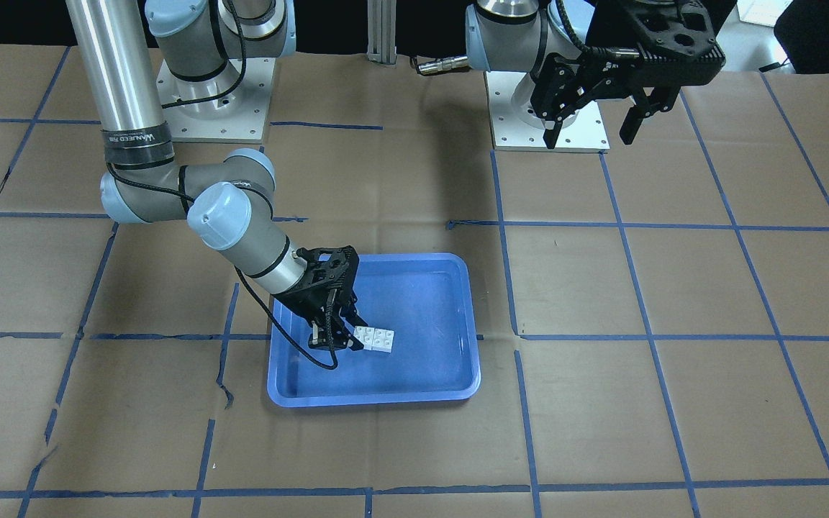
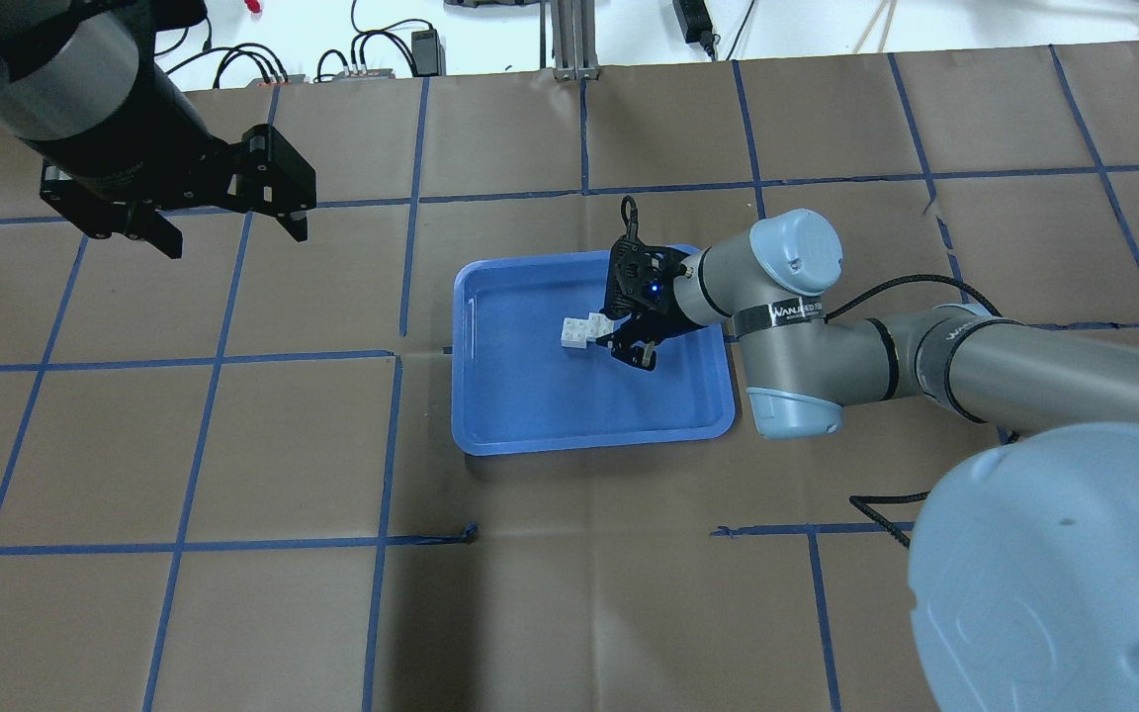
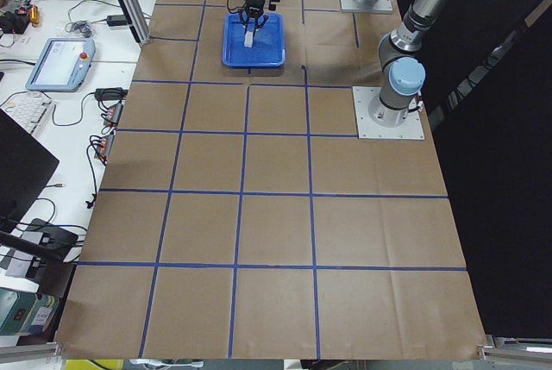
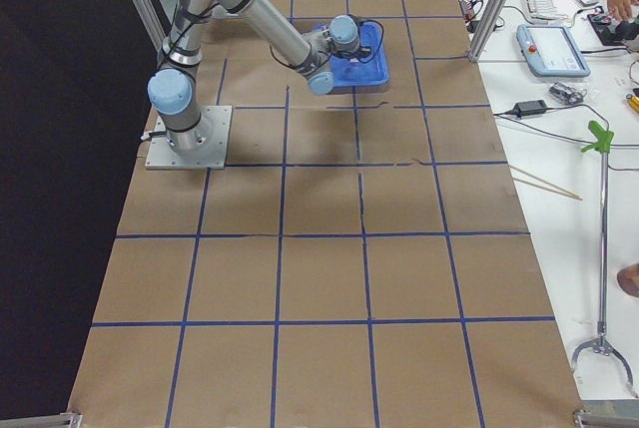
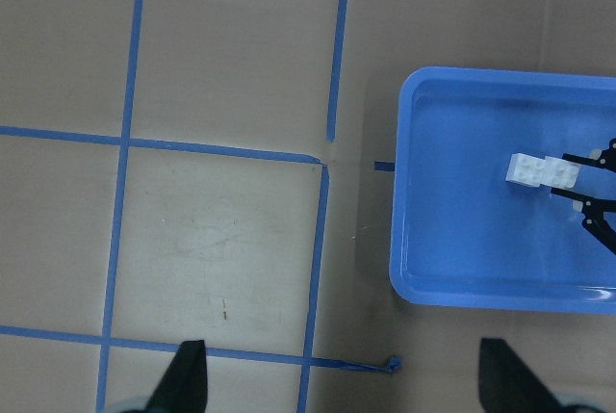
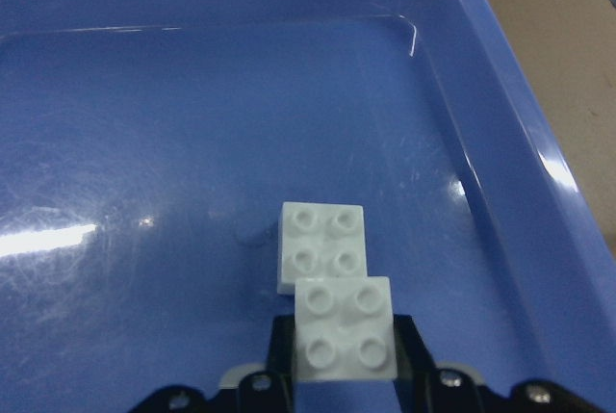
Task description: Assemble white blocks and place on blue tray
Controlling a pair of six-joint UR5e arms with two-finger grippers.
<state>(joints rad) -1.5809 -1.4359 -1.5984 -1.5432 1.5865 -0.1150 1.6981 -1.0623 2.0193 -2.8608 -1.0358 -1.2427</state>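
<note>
The two white blocks [image 6: 322, 245] are joined with an offset, the near one overlapping the far one, low inside the blue tray [image 6: 510, 95]. My right gripper [image 6: 344, 379] is shut on the near block, a finger on each side. The blocks [image 1: 376, 339] and right gripper [image 1: 346, 337] sit at the middle of the tray [image 1: 458, 270], as the overhead view also shows for the blocks [image 2: 579, 331], gripper [image 2: 621, 341] and tray [image 2: 471, 415]. My left gripper [image 1: 591, 126] is open, empty and raised far from the tray; it also shows overhead [image 2: 223, 222].
The table is covered in brown paper with a blue tape grid [image 1: 623, 226]. The two arm base plates [image 1: 216, 101] stand at the robot's side. The left wrist view shows the tray [image 5: 414, 278] with the blocks [image 5: 539, 171] off to its right.
</note>
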